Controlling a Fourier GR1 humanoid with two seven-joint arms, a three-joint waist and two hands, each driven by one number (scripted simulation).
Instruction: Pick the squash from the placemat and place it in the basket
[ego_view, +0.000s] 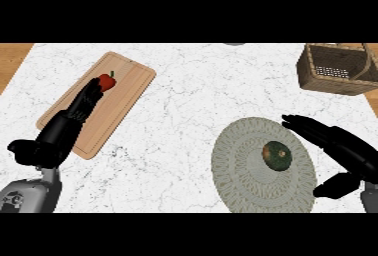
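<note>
Down at the lower edge we've got our two grey forearms coming in. Our right hand (332, 142) hangs over the right rim of the round woven placemat (240, 185), just beside the squash (277, 155) but not touching it as far as we can tell. The squash is a small, dark green, roundish one, lying a bit right of the mat's middle. We'd guess it's hard-skinned and stiff, fairly heavy for its size, with a smooth rind that could roll or slip. So we'd wrap it round the widest part, fingers (310, 125) on the far side and thumb on the near side. Right now those fingers are stretched out straight and spread away from the thumb, holding nothing. Our left hand (74, 117) lies straight-fingered along the wooden cutting board (129, 75), tips at a little red vegetable (108, 81). The wicker basket (336, 82) sits at the bench's (184, 100) far right corner, well apart from the mat
</note>
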